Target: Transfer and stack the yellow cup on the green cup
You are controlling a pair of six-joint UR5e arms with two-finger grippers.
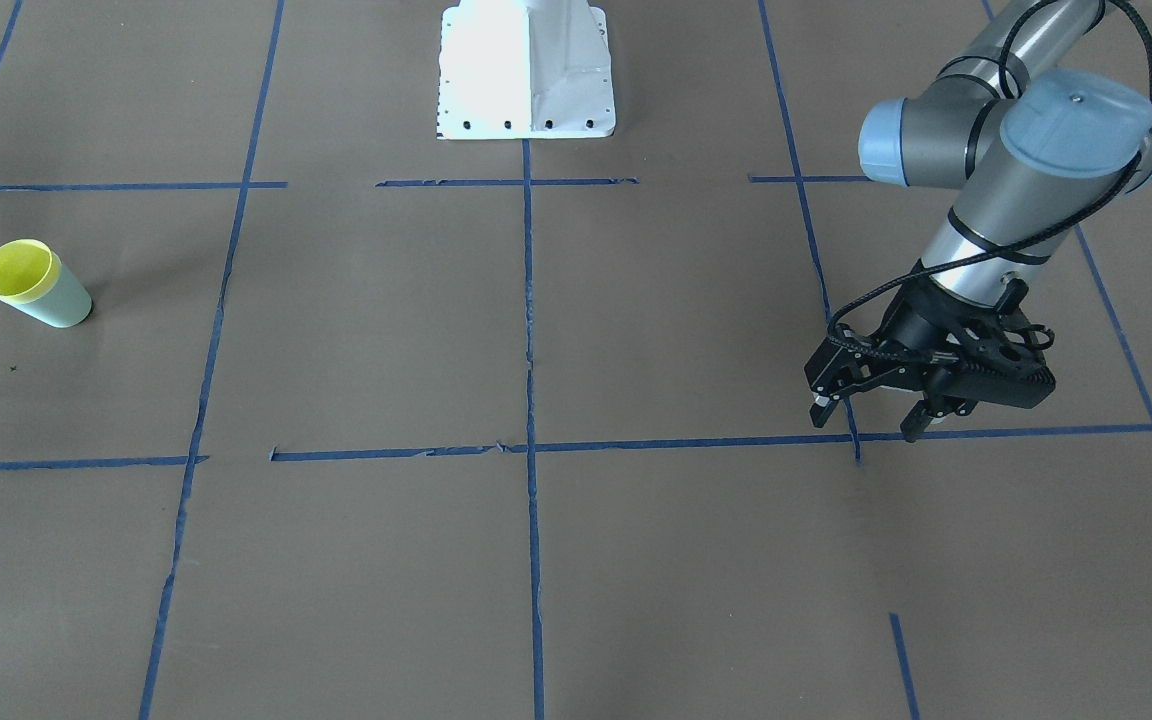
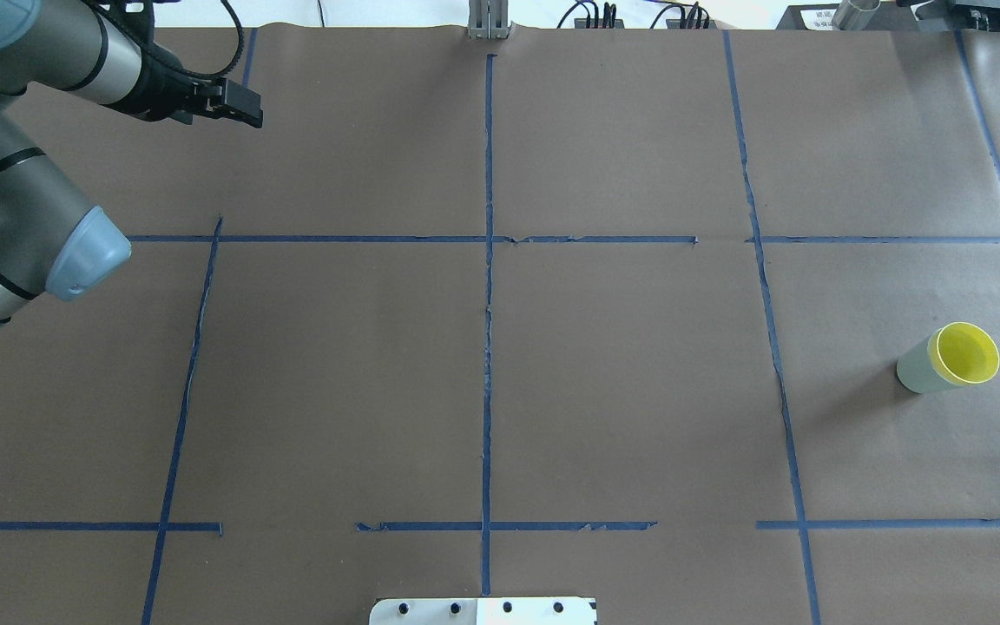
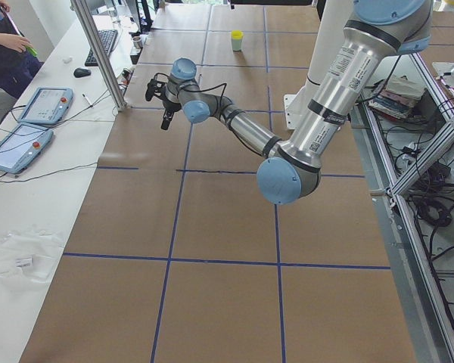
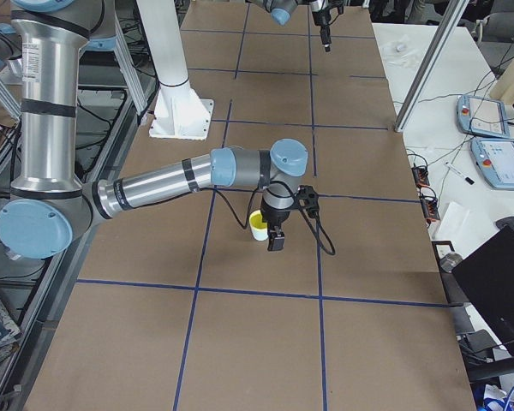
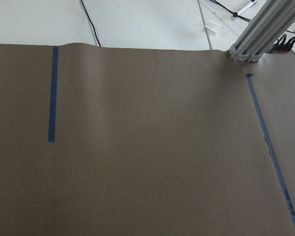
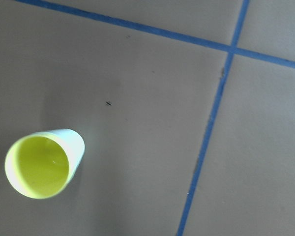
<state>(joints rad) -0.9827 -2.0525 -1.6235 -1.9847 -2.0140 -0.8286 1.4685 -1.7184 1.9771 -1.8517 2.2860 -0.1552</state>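
Note:
The yellow cup [image 1: 18,268] sits nested inside the green cup [image 1: 61,300], upright on the brown paper at the table's right end; only its rim and inside show. The pair also shows in the overhead view, yellow [image 2: 969,351] in green [image 2: 915,369], and in the right wrist view [image 6: 39,167]. My left gripper [image 1: 871,420] is open and empty, far away at the table's left end [image 2: 244,108]. My right gripper [image 4: 278,240] hangs beside and above the cups; it shows only in the right side view, and it is open.
Blue tape lines [image 1: 528,400] divide the brown paper into squares. The robot's white base [image 1: 526,70] stands at the table's middle edge. An aluminium post [image 5: 258,37] rises near the left gripper. Tablets and cables lie on the operators' side table [image 3: 30,121].

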